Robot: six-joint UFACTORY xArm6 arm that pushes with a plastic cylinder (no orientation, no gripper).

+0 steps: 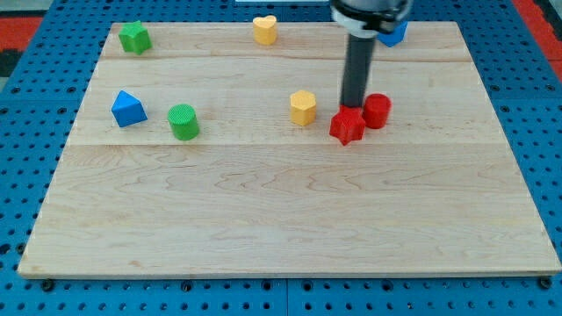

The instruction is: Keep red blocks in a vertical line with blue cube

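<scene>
Blocks on the wooden board [281,219] number eight by our count: two red, two blue, two green and two yellow.

The reds sit together right of centre. The red star-like block [348,126] lies just to the view's lower left of the red cylinder [377,111], and the two look to be touching. The blue cube [392,33] is near the view's top edge, partly hidden behind our arm's dark housing, so only its lower part shows. It lies above the red pair and a little to their right. The other blue block [128,109], a pointed shape, sits well apart at the view's left.

The green cylinder [183,121] stands just right of that pointed blue block, and the green star-like block [134,37] is in the view's top left corner. One yellow block [303,107] rests just left of the red pair; the other yellow block [264,30] is near the top edge, left of the rod.

We carry no jaws, only the straight dark rod, so nothing is held. my tip [354,107] comes down at the upper edge of the red star-like block, seemingly touching it, with the red cylinder just to its right
</scene>
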